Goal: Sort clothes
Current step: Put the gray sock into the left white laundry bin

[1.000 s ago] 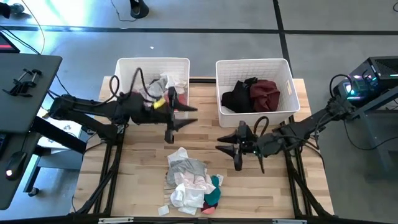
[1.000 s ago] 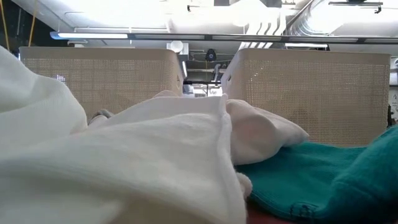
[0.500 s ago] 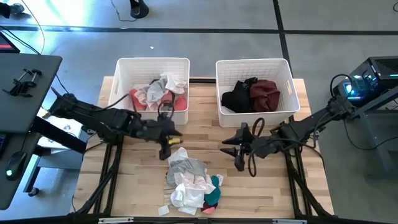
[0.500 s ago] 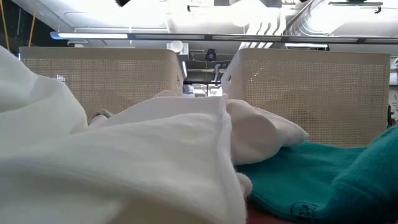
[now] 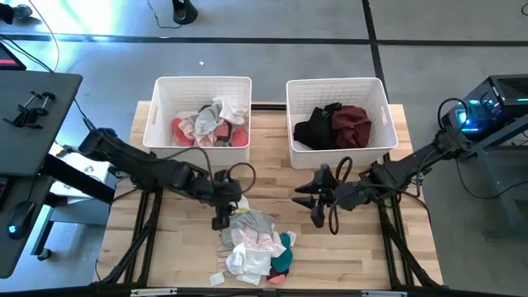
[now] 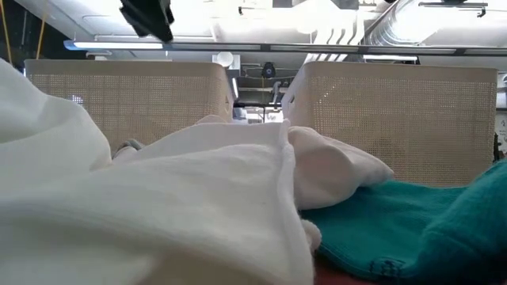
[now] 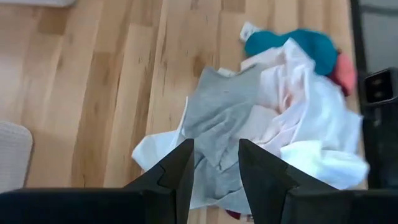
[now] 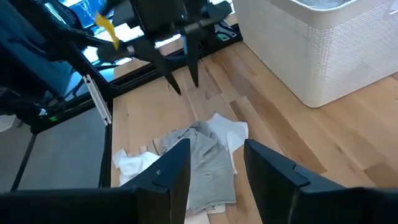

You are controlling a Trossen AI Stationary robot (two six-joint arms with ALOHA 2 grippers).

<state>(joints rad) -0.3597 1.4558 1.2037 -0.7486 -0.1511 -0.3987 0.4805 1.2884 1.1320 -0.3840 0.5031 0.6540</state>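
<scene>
A pile of clothes lies on the wooden table near its front edge. A grey garment is on top, with white and pink pieces and a teal one beside it. My left gripper hangs open well above the pile's far-left edge, pointing steeply down, and touches nothing. It also shows as my left gripper in the right wrist view. My right gripper waits open and empty to the pile's right. In the low view, white cloth and teal cloth fill the foreground.
Two white slatted baskets stand at the table's far edge. The left basket holds pink, coral and white-grey pieces. The right basket holds black and maroon ones. Bare wood lies between the baskets and the pile. A dark stand is left of the table.
My left gripper has come from the near wall of the left basket toward the table's near edge and down, and now hangs over the pile's far-left edge. It has tipped from nearly level to steeply downward. The clothes have not moved.
</scene>
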